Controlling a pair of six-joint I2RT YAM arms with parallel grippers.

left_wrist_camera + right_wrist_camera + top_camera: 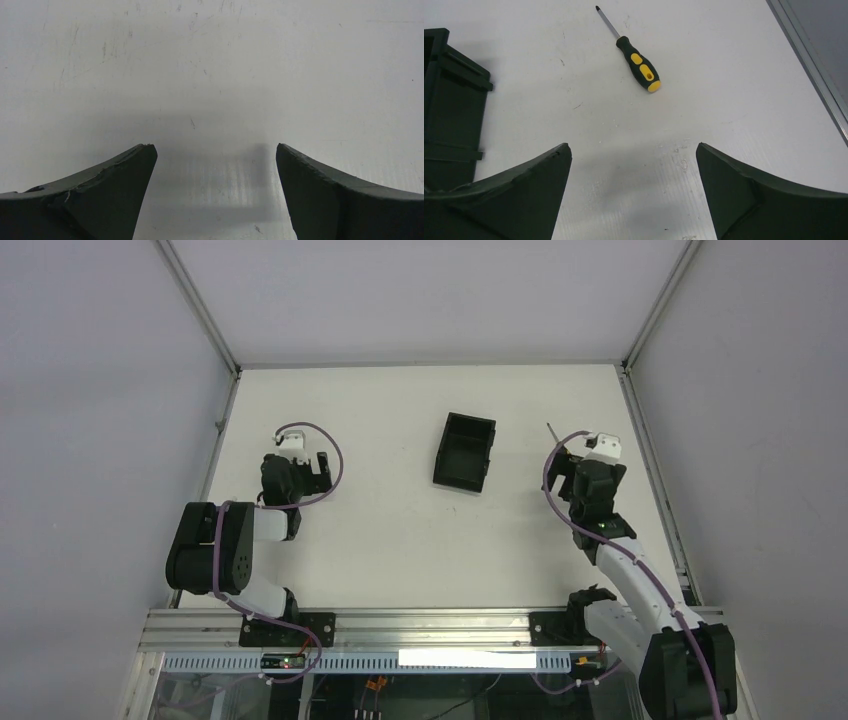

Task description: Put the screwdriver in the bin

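Observation:
The screwdriver (638,64), black handle with yellow marks and a thin grey shaft, lies flat on the white table, ahead of my right gripper (633,146) and apart from it. That gripper is open, with only bare table between its fingers. In the top view only the screwdriver's shaft tip (551,430) shows beside the right gripper (572,462); the handle is hidden under it. The black open-top bin (465,452) stands left of the screwdriver, and its wall (449,100) shows at the left edge of the right wrist view. My left gripper (215,146) is open over bare table, far left of the bin (300,468).
A metal frame rail (819,65) runs along the table's right edge, close to the screwdriver. Grey enclosure walls (100,390) surround the table on three sides. White table surface (390,520) lies between the two arms.

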